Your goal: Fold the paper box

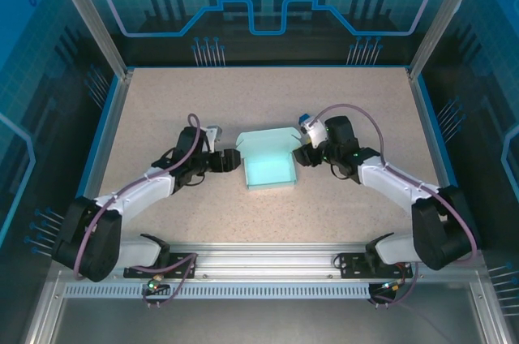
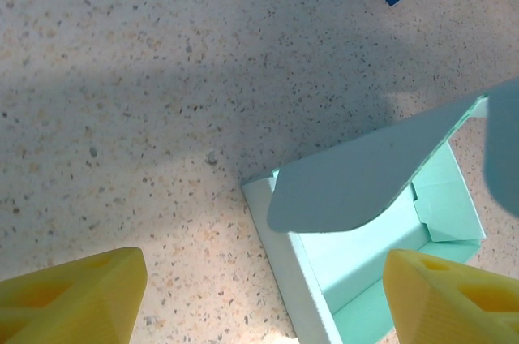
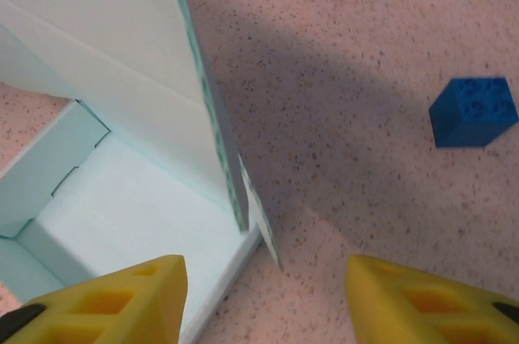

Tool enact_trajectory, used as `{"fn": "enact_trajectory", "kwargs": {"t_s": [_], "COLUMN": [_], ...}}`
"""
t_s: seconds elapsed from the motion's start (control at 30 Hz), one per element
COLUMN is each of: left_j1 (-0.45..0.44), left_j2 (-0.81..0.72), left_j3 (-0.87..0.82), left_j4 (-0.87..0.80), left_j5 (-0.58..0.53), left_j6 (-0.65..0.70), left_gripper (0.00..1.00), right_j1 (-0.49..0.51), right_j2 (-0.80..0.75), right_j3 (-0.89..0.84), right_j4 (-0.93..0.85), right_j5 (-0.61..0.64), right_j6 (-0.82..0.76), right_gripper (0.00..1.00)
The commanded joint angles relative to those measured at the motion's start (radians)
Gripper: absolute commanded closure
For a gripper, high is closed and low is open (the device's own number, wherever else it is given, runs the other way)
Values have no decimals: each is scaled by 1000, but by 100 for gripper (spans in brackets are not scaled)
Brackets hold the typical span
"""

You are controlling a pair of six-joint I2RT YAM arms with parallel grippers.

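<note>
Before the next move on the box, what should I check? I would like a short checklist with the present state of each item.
1. Open, empty left gripper: ok.
2. Open, empty right gripper: ok.
3. Walls of the box upright: ok.
4. The lid folded shut: not ok, it stands open.
5. The cube apart from the box: ok.
6. Tabs of the lid ready to tuck: cannot tell.

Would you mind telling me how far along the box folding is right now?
Done: the paper box already has its tray walls standing. In hand: the left gripper and right gripper flank it, both open, gripping nothing. Left: the lid flap stands raised and needs closing.
</note>
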Motion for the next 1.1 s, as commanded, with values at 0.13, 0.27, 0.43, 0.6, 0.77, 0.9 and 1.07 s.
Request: {"fn": "enact_trajectory", "kwargs": {"t_s": [0.13, 0.27, 0.43, 0.6, 0.77, 0.9, 1.07], "left_j1": [-17, -31, -46, -55, -55, -56, -72], "left_j2": [52, 103, 153, 179, 183, 193, 217], "left_j3": [84, 130, 177, 210, 218, 222, 239], "left_j4": [46, 26, 13, -9, -23, -25, -33], "left_j5": [9, -6, -6, -29, -68, -95, -147], "left_j6": [146, 175, 186, 198, 201, 202, 179], "left_gripper": [34, 46, 60, 70, 76, 85, 90], "right_j1": [3, 9, 21, 35, 55, 70, 132], "right_j2": [104, 125, 129, 141, 159, 176, 181], "right_j3": [97, 100, 128, 143, 160, 181, 200], "right_j4": [26, 12, 6, -14, -30, -56, -80], "right_j5": [-4, 10, 32, 58, 91, 145, 272], "right_j6": [-78, -84, -83, -92, -91, -70, 39], "right_gripper": [68, 78, 84, 88, 92, 94, 97]}}
